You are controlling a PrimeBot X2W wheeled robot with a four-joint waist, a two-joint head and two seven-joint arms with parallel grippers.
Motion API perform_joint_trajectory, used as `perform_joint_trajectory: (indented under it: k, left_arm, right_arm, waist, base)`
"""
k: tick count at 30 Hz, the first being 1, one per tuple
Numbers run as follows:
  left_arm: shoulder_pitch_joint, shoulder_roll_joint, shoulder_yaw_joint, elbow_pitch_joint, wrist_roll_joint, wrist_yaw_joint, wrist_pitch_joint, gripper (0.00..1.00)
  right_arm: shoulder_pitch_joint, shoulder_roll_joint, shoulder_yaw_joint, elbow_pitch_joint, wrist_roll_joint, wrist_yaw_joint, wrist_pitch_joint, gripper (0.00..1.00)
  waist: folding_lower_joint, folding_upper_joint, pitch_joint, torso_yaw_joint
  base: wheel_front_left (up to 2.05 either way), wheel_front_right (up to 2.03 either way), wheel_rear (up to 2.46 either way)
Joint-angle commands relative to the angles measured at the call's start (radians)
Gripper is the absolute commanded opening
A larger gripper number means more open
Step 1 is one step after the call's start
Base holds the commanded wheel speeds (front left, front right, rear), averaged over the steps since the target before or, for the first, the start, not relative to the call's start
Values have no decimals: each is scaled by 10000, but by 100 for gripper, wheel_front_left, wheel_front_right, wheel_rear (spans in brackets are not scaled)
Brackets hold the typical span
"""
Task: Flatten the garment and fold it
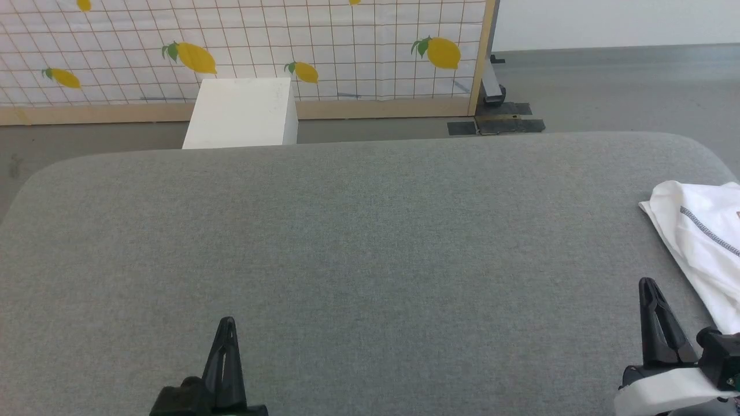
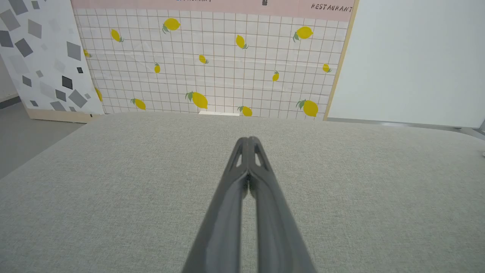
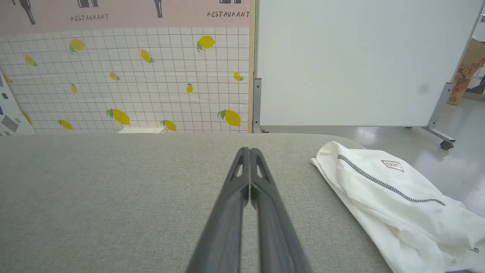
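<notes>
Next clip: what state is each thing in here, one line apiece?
garment: loosely bunched and wrinkled at the right edge of the table, not flattened, ungripped.
left gripper: shut, empty, over the table.
right gripper: shut, empty, left of the garment, apart from it.
white box: upright beyond the table's far edge.

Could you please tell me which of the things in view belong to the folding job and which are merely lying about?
For the job: garment, bunched at the right edge of the grey table; left gripper and right gripper, both shut, empty.
Lying about: white box behind the table; lemon-print panel; whiteboard.
</notes>
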Motion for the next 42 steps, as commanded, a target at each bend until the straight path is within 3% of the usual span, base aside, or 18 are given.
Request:
perform_joint_trajectory:
  k: [1, 42]
  left_arm:
    - [-77, -3, 46, 36, 48, -50, 53, 0]
    - [-804, -36, 496, 359, 483, -523, 883, 0]
  right_arm:
    - [-40, 1, 41, -1, -16, -1, 49, 0]
    - [-401, 6, 597, -15, -163, -6, 618, 0]
  waist:
    - [1, -1, 1, 0]
    - [1, -1, 27, -20]
  base:
    - [0, 0, 0]
    - [0, 0, 0]
